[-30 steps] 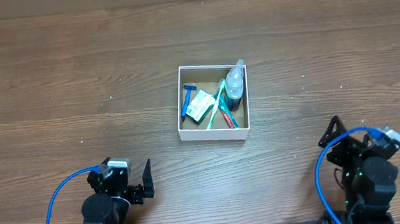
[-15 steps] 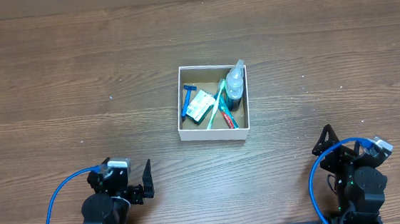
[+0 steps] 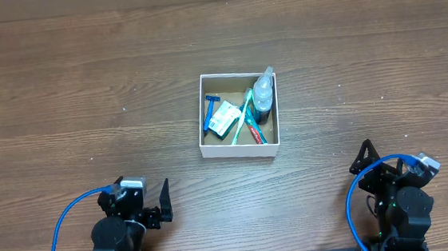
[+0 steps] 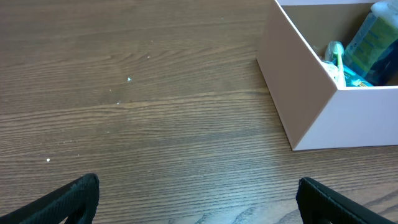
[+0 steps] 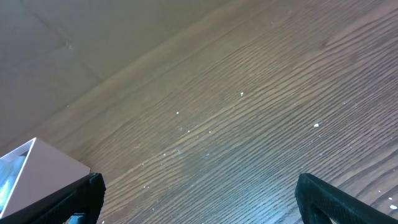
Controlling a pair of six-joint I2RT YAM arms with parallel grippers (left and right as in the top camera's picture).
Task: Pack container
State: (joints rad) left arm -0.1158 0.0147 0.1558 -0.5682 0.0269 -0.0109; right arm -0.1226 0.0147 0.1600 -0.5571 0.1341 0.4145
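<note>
The container (image 3: 238,147), a square shallow box with white walls and brown inside, sits at the table's middle. It holds a clear bottle (image 3: 263,94), a blue razor (image 3: 211,110), a white packet (image 3: 223,120) and teal toothbrushes (image 3: 244,120). My left gripper (image 3: 164,202) is open and empty at the near left, well short of the box. My right gripper (image 3: 364,158) is open and empty at the near right. The left wrist view shows the container (image 4: 311,93) at the right, with open fingers (image 4: 199,202). The right wrist view shows a container corner (image 5: 37,168) and open fingers (image 5: 199,199).
The wooden table (image 3: 85,88) stretches all round the box. A pale wall or board (image 5: 93,37) runs along the far edge in the right wrist view. Blue cables (image 3: 60,234) loop by each arm base.
My right arm has drawn back toward the near edge and turned a little left. The left arm and the box contents have not moved.
</note>
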